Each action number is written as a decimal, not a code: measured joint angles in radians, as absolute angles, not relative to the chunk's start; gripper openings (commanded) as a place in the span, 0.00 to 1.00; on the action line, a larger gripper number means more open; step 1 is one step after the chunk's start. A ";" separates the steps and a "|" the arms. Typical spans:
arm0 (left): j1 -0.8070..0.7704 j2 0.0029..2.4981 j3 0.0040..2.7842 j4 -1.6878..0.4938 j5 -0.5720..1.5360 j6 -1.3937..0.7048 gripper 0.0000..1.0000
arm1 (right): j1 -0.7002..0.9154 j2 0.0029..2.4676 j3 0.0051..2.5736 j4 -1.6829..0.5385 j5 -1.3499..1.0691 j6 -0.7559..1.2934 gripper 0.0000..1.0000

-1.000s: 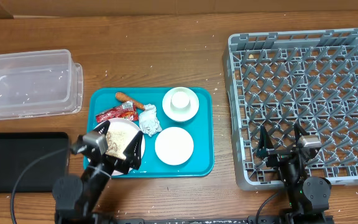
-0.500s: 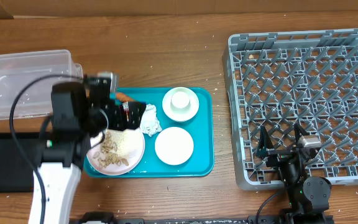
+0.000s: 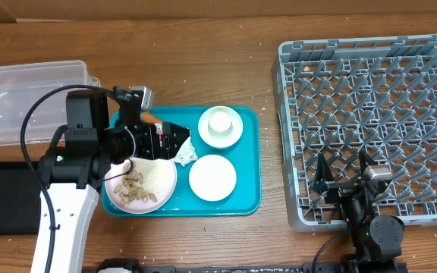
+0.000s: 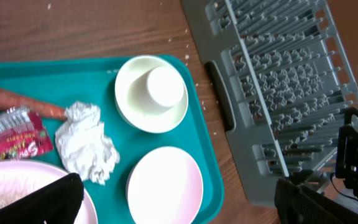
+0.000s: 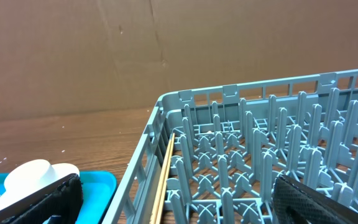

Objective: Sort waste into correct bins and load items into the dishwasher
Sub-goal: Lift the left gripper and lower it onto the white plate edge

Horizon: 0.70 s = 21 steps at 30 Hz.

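Note:
My left gripper (image 3: 170, 140) hangs open and empty over the left part of the teal tray, above the red snack wrapper (image 4: 11, 134); in its wrist view (image 4: 179, 205) both fingers frame the scene. The white napkin ball (image 3: 185, 152) (image 4: 86, 144) lies beside the wrapper, the orange carrot stick (image 3: 149, 117) (image 4: 17, 102) behind them. The pink-white plate (image 3: 139, 183) (image 4: 17, 190) carries rice and beige crumbs. A small white cup (image 4: 163, 84) stands in a white bowl (image 3: 220, 126); the second bowl (image 3: 212, 178) (image 4: 165, 186) sits nearer. My right gripper (image 3: 344, 173) (image 5: 179, 202) is open over the grey dish rack's (image 3: 378, 114) (image 5: 260, 168) front-left corner.
The teal tray (image 3: 245, 201) lies mid-table. The clear tub (image 3: 36, 102) stands at the far left, with the black tray (image 3: 14, 197) in front of it. A pale wooden stick (image 5: 166, 174) lies along the rack's inner left wall. Cardboard lines the back.
My left arm has moved a little back and slightly right over the tray's left part, to above the wrapper. The right arm has not moved.

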<state>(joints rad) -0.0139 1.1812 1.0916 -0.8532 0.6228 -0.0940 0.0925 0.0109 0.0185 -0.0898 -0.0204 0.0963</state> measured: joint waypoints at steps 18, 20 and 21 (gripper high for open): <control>-0.042 1.342 1.097 -1.150 0.131 -0.336 1.00 | 0.093 0.011 0.019 -0.090 -0.020 0.097 1.00; -0.049 1.358 1.097 -1.151 0.096 -0.369 1.00 | 0.093 0.011 0.019 -0.091 -0.020 0.097 1.00; -0.054 1.364 1.092 -1.139 0.085 -0.390 1.00 | 0.093 0.011 0.019 -0.090 -0.020 0.097 1.00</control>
